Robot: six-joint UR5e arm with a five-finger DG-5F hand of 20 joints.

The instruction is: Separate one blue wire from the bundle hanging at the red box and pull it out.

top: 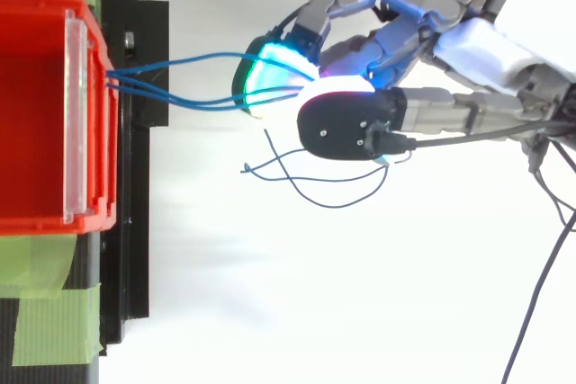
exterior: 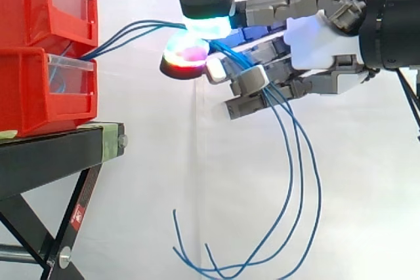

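Several thin blue wires [exterior: 134, 29] run out of the gap between two stacked red bins [exterior: 46, 50] and stretch right to my hand [exterior: 315, 44]. The hand comes in from the right, level with the bins. Its glowing pads [exterior: 197, 31] pinch the wires between thumb and fingers, about a hand's width from the bins. Behind the pinch the wires pass through the curled fingers and hang down in long loops [exterior: 292, 181], their loose ends [exterior: 197, 260] curling low. In the top view the blue wires [top: 171, 83] leave the red bin [top: 45, 114] and meet the hand [top: 360, 96].
The bins stand on a black stand [exterior: 59, 155] with folding legs and green tape [top: 54, 321] on its top. A white curtain hangs behind. Open air lies to the right of the stand and below the hand.
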